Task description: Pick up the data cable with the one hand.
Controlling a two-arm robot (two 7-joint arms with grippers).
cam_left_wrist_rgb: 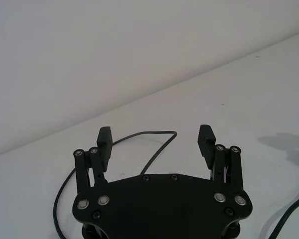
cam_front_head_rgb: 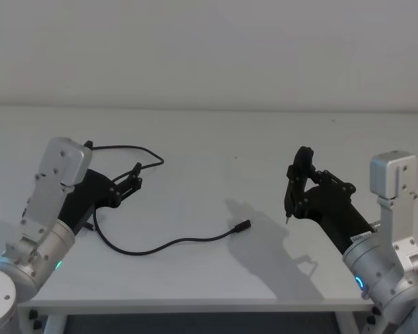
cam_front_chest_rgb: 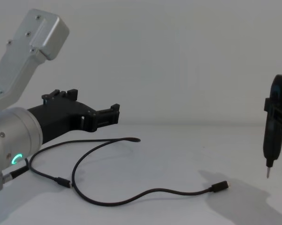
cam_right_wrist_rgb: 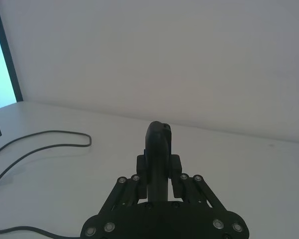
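currently: left gripper (cam_front_head_rgb: 130, 182), jaws spread wide with nothing between them, hovering off the tabletop (cam_front_head_rgb: 195, 132) above the cord's loop.

item: data cable (cam_front_head_rgb: 174, 242), thin, black, lying slack and flat on the tabletop. one stretch curls into a loop behind and beneath the left gripper. the rest sweeps toward the middle and ends in a plug (cam_front_head_rgb: 243, 225). what looks like its other plug (cam_front_chest_rgb: 63, 182) lies near the left arm.

risks, as judged:
- the cord sits flush on the surface, so pads (cam_left_wrist_rgb: 104, 142) closing a little high would meet on air.
- pads coming down too low would scrape the tabletop and nudge the cord aside.
- two strands of the loop run close together under the jaws. catching one may drag or kink the other.
- a grip on the slack middle leaves both ends trailing, and a plug may snag or swing on the lift.

surroundings: right gripper (cam_front_head_rgb: 297, 182), well apart on the far side, jaws closed on a dark pin-tipped tool (cam_front_chest_rgb: 273, 126) that points down above the tabletop. plain wall behind. nothing stands between the left gripper and the cord.
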